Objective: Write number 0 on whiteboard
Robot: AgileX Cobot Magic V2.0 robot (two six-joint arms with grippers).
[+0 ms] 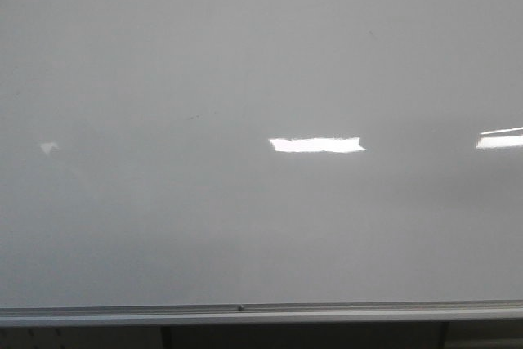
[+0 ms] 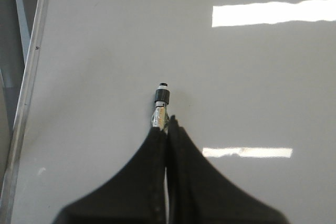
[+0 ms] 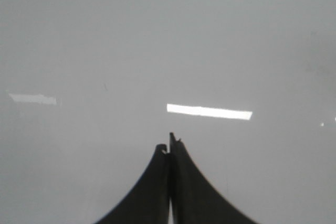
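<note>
Glossy grey-white whiteboard (image 1: 245, 55) fills nearly all of the front view, w/ its silver metal bottom rail (image 1: 245, 311) running along the lower edge. Bright white light reflections (image 1: 317, 145) sit on the surface, one mid-board, another at the right edge. No drawn 0 can be made out on the board in any view; surface looks unmarked apart from a few faint specks. Neither arm shows in the front view.

Left wrist view: left end effector (image 2: 167, 124) has its black fingers (image 2: 142, 182) pressed together on a marker (image 2: 161, 103), pinching the barrel so only the front part sticks out past the tips. Marker has a black collar w/ a small tip pointing toward the board. Can't tell if the tip touches the surface or sits just off it. Board fills the view ahead of the marker, and the metal rail (image 2: 26, 103) runs along one side, well apart from the tip.

Right wrist view: right end effector (image 3: 170, 145) has its fingers (image 3: 199, 198) pressed together w/ nothing visible between them. It faces bare whiteboard (image 3: 105, 51), reflections ahead of it. Can't tell how near the board it is.
</note>
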